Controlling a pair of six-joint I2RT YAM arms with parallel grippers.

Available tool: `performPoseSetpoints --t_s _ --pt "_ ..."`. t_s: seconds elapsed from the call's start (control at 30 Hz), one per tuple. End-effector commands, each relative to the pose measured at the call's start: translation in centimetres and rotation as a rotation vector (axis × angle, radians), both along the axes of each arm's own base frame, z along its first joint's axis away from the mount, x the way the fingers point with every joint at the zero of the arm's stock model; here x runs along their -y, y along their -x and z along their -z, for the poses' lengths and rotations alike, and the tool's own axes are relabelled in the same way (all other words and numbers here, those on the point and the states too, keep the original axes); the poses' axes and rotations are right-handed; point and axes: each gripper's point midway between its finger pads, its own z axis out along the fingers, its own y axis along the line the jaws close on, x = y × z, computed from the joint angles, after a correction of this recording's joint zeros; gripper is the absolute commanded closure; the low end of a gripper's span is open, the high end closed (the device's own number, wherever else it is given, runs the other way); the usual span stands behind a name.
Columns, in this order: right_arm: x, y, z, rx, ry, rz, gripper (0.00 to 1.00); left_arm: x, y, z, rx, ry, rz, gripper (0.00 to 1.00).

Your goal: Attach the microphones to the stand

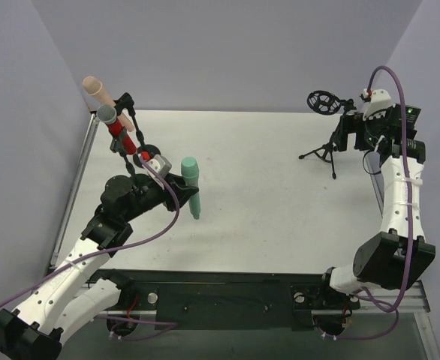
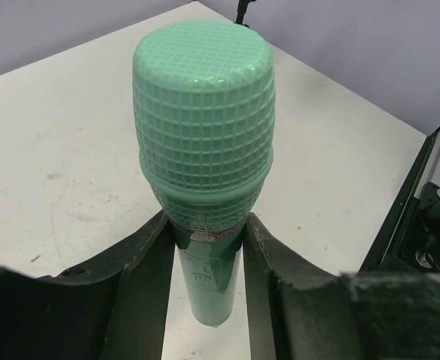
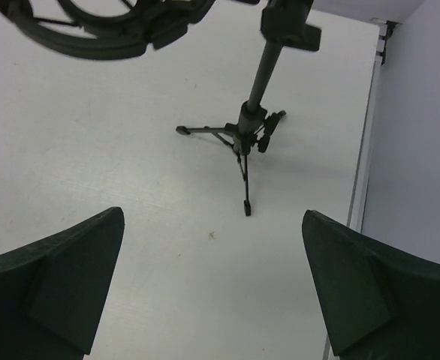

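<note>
My left gripper is shut on the teal-green microphone, gripping just under its head and holding it upright above the table; in the left wrist view the microphone fills the middle between my fingers. The pale peach-pink microphone and the glittery red microphone with silver mesh head sit in a black stand at the far left. My right gripper is open and empty, beside a black tripod stand with a round shock mount; the tripod also shows in the right wrist view.
The white table ends in a metal rail on the right. Purple walls close in the left, back and right. A black base plate runs along the near edge.
</note>
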Motion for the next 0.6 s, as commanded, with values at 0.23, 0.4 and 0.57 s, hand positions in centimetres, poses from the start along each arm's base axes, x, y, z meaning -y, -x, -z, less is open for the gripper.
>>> performPoseSetpoints --t_s 0.23,0.4,0.57 --pt "1.0 -9.1 0.4 0.198 -0.046 0.075 0.11 -0.6 -0.2 -2.1 0.111 0.003 -0.021 1.00" --pt "0.6 -11.5 2.4 0.189 0.000 0.076 0.30 -0.9 -0.5 -1.7 0.108 -0.012 -0.036 1.00" --pt "1.4 -12.9 3.8 0.200 0.003 0.113 0.53 -1.1 -1.0 -1.3 0.097 -0.015 -0.042 1.00"
